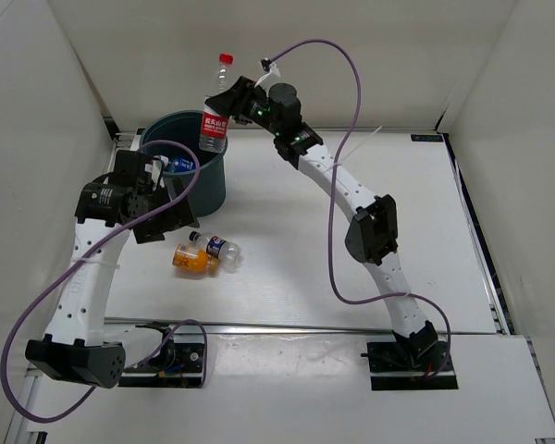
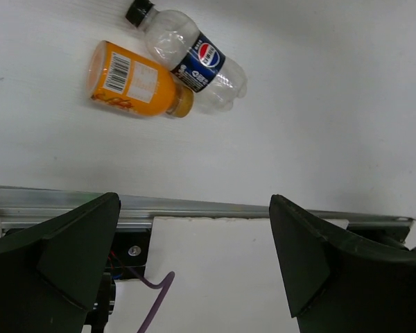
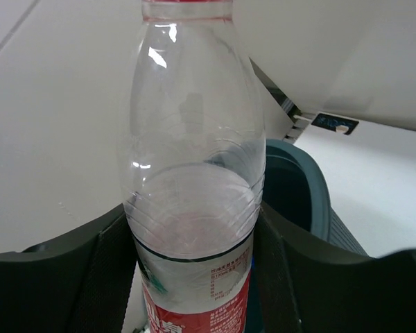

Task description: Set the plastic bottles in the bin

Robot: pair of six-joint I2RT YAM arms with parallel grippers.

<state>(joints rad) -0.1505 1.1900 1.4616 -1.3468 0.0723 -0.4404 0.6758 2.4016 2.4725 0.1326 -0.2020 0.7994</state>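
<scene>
One bottle is in the air. The red-capped bottle [image 1: 215, 118], clear with a red label, stands upright with its cap up between the fingers of my right gripper [image 1: 220, 102]. The gripper clasps it around the body just above the label, and in the right wrist view both fingers sit against its sides, but they are opening to let it go. It hangs at the right rim of the bin [image 1: 208, 185]. From above, its base overlaps that rim rather than the middle of the opening, and I cannot tell whether it is fully over the mouth.

Inside the bin a blue-labelled bottle [image 1: 180, 165] already lies. On the table [image 1: 277, 277], just in front of the bin, the orange bottle [image 1: 192, 260] and the dark-labelled bottle [image 1: 217, 248] lie on their sides, touching each other.

My left gripper [image 2: 194, 208] hovers beside the bin's left wall with its fingers spread wide and nothing between them. Its wrist camera looks down past the two lying bottles.

I judge the step in hand to be the drop of the second bottle, which puts the task near its halfway mark. I am already parting the right fingers to let the red-capped bottle fall. If I let go too near the rim, it could tip outward onto the table.
</scene>
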